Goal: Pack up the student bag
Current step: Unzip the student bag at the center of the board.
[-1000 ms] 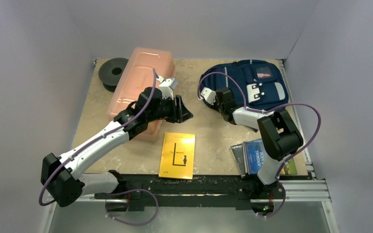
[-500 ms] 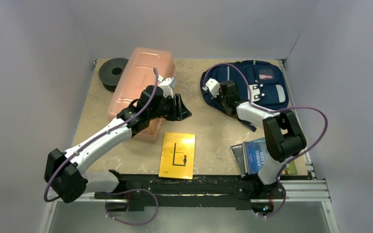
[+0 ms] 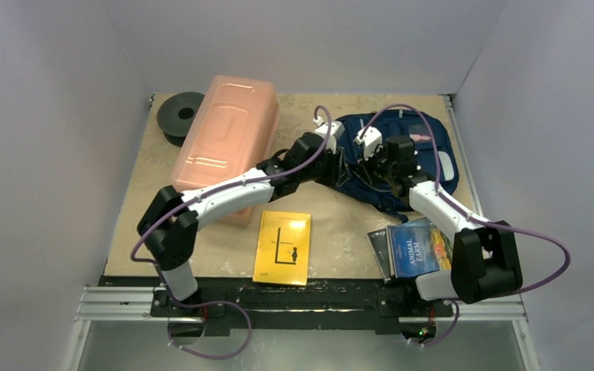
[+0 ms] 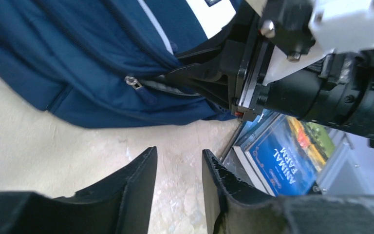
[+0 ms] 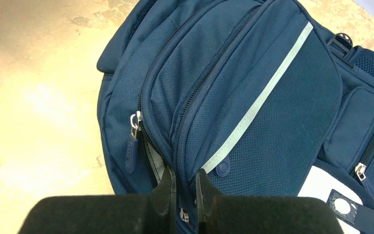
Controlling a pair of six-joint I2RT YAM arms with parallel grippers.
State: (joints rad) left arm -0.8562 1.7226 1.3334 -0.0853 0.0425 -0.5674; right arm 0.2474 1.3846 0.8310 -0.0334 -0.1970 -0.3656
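Two grippers at the student bag (image 5: 272,112), which lies far right on the mottled beige table (image 3: 340,224). Navy woven fabric, soft and rumpled, with a light grey stripe, dark zips and a finer mesh-like panel; main zip parted a little, metal puller hanging at its end.

Right gripper (image 5: 184,178): blunt black fingers pinched almost together on a ridge of bag fabric beside that zip. Left gripper (image 4: 179,158): matt black tapered fingers partly apart, holding nothing, over bare table just beside the bag's edge.

Long, rounded, translucent pink box (image 3: 220,139) far left, with a round black spool (image 3: 179,114) at its far end. Flat yellow book (image 3: 282,247) near centre, glossy blue book (image 3: 418,247) near right.

Since a second ago: left arm swung off the pink box across to the bag, right arm drew back and lifted a little.
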